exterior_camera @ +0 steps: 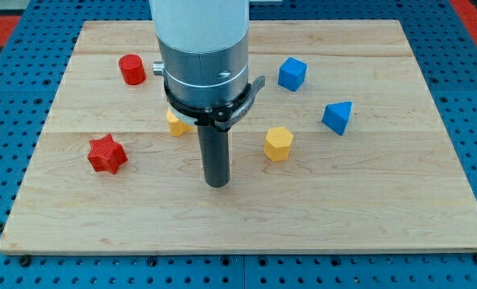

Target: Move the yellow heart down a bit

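On the pale wooden table [367, 217], my tip [216, 185] of the dark rod rests nearest the view's bottom; there is no gripper, so nothing is held. At 11 o'clock from it, a yellow block [175, 124], presumably the heart, sits half hidden behind the arm. A yellow hexagonal block [278, 144] lies at 2 o'clock, a red star block [107, 154] at 9. Farther: a blue triangular block [338, 117], a blue cube [291, 74], a red cylinder [132, 70].

No readable text, labels or numbers on board [246, 217], blocks or arm, as far as visible
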Robot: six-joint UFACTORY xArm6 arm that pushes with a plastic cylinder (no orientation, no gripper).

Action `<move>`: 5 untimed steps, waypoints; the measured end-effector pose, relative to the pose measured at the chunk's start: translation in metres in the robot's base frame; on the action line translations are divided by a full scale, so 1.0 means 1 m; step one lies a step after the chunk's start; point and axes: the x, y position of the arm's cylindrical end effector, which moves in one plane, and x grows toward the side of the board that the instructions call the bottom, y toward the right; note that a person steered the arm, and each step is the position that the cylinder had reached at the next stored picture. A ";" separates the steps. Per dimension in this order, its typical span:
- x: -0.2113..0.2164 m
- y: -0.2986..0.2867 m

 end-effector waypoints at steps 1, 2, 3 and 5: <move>0.000 0.000; 0.003 0.006; -0.031 0.022; -0.084 0.022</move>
